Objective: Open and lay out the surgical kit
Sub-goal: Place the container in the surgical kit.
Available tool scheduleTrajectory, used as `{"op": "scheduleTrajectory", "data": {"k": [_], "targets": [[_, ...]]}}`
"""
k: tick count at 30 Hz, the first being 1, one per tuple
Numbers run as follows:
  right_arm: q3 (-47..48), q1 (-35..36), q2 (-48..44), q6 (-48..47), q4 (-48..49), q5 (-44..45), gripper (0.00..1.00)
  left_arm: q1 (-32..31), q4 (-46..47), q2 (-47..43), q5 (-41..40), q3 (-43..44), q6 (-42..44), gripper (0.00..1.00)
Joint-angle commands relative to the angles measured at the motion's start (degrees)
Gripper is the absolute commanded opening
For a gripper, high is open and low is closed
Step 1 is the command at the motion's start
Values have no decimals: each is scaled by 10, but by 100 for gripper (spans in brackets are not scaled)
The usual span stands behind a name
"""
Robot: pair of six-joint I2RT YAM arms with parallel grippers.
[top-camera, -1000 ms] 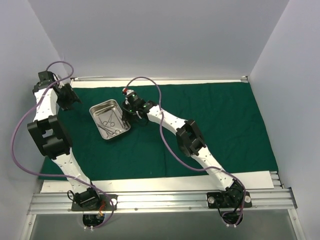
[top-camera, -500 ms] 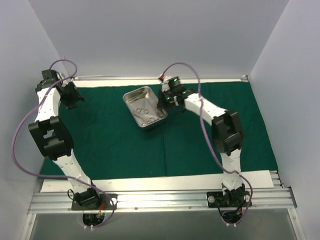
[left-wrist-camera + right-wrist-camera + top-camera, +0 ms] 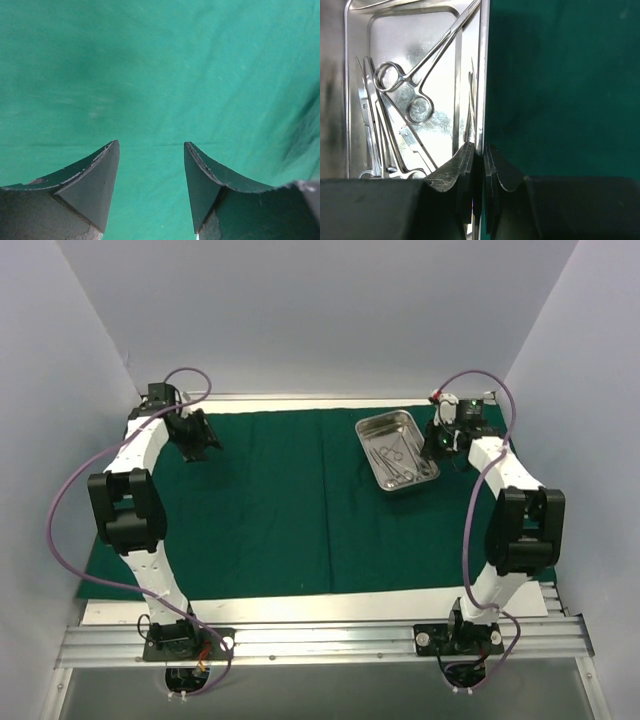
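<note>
At the back right of the green drape (image 3: 270, 520) sits the steel tray (image 3: 392, 426), dragged over from the left by the right gripper (image 3: 479, 152), clamped on its rim (instruments (image 3: 405, 95) still inside). The left gripper (image 3: 151, 150) hovers, fingers spread, holding nothing. Space is freed for laying out.

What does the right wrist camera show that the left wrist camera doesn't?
Only the right wrist view shows the steel tray, the ring-handled instruments lying in it, and the right gripper shut on the tray's rim. Only the left wrist view shows the left gripper, open with nothing between its fingers. Both show the green drape.
</note>
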Motion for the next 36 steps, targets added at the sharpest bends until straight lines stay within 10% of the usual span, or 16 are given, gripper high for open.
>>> {"op": "scheduleTrajectory", "data": {"k": [1,24,30,36], "targets": [[-37,8,-78,-98,-12,-55,0,-31,38,-24,22,-8,-26,63],[-178,-97,-106,-171,17,114,1,-78,45,-44,66,-41,-38,64],[-187,-96,-105,-183,32,171,17,-79,47,-57,67,-51,-40,65],[-157,-92,-96,-153,30,195,57,-80,48,-66,67,-59,-39,68]]}}
